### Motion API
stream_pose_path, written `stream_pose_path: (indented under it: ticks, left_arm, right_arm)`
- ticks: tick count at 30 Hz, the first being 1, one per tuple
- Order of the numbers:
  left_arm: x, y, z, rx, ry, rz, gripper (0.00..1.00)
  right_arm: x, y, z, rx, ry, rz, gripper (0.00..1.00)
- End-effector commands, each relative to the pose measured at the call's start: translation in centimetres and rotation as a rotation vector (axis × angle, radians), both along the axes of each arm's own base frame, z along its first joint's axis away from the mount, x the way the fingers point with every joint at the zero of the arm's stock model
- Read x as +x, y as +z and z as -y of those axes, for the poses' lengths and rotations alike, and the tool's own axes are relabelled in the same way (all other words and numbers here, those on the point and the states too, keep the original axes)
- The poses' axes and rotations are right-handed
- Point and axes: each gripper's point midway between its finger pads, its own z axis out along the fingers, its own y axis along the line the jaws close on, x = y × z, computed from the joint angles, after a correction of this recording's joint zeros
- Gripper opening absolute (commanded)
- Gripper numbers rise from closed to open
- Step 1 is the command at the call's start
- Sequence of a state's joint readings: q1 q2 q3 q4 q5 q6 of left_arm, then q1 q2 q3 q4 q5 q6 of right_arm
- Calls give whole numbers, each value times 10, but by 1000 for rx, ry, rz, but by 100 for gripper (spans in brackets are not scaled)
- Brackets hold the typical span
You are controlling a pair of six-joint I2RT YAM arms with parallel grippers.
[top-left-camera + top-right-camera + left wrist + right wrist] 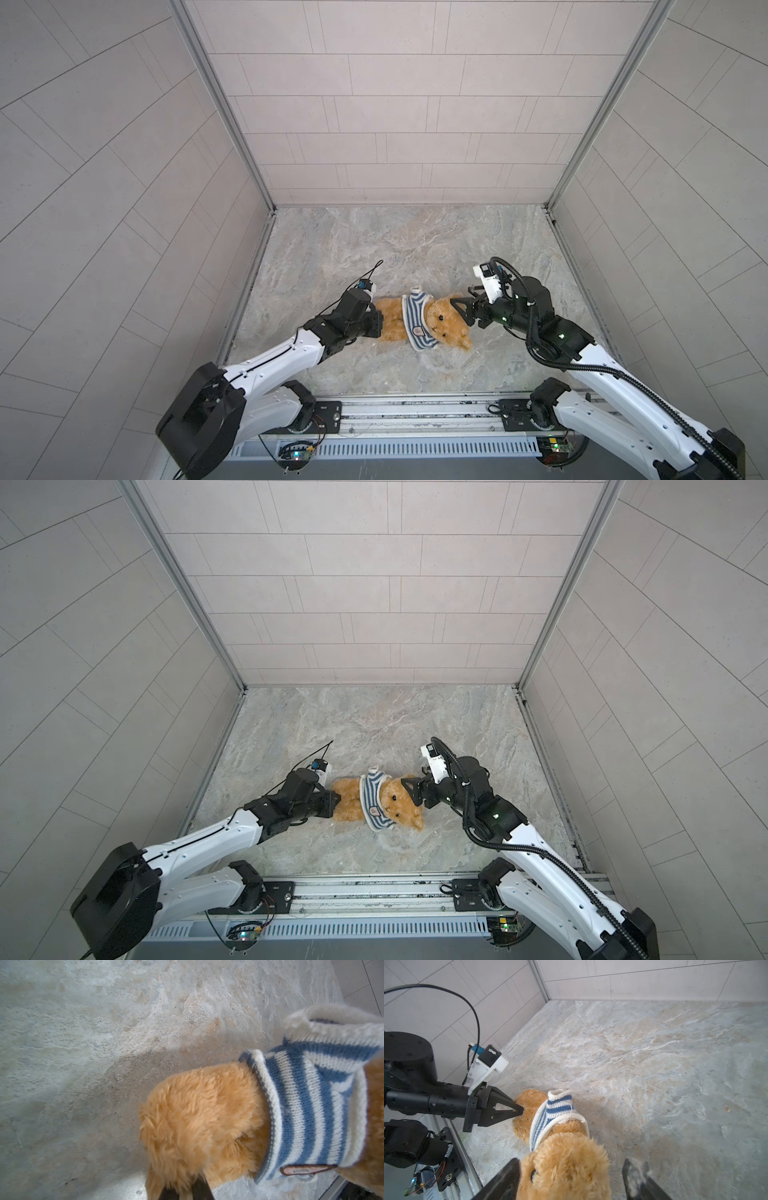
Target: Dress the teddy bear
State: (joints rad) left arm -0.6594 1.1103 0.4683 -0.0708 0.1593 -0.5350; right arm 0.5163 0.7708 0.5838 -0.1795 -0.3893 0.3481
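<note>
In both top views, the small fluffy golden-brown plush teddy bear [446, 323] [399, 802] lies on the marbled grey-beige tabletop [374, 249], just below the middle of the frame. Its head points to the right of the frame and its legs to the left, with the dark-stitched face turned up toward the camera.

A navy-and-white striped knitted shirt [415, 318] is bunched in a band around its neck and chest. The small badge shows near the band's lower edge, and the furry lower body is bare to the left of the band. A cream-trimmed opening of the shirt sticks up at the band's upper edge.

Your left tool [519, 1109] comes in from the left of the right wrist view with its black tips pinched together on the fur at the bear's leg end. At the bottom of the left wrist view, fur shows between the dark fingers [200, 1190].

Your right tool [572, 1169] stands spread wide around the bear's head. One finger [508, 1176] lies against the face side, and the other [633, 1176] is clear of the fur, over bare tabletop.
</note>
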Motion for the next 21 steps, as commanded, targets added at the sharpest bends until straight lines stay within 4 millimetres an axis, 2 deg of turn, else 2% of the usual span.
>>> stream_pose_path:
  ticks: [1, 3, 7, 11, 17, 21]
  left_arm:
    - [-7, -2, -2, -8, 10, -2, 13]
    - [-9, -2, -2, -1, 7, 4, 13]
    - [-11, -2, 0, 0, -1, 6, 13]
    - [-12, 0, 1, -8, -5, 14, 13]
    - [-15, -2, 2, -7, -14, 12, 13]
    - [-17, -3, 2, -6, -15, 11, 13]
  right_arm:
    - [-7, -14, 1, 21, -8, -58, 84]
    - [-7, -25, 6, -6, -26, -70, 86]
    - [-1, -34, -2, 16, -15, -86, 87]
    - [6, -41, -10, 33, -5, -101, 81]
    - [10, -44, -16, 54, 9, -105, 53]
    - [9, -43, -17, 44, 29, -86, 31]
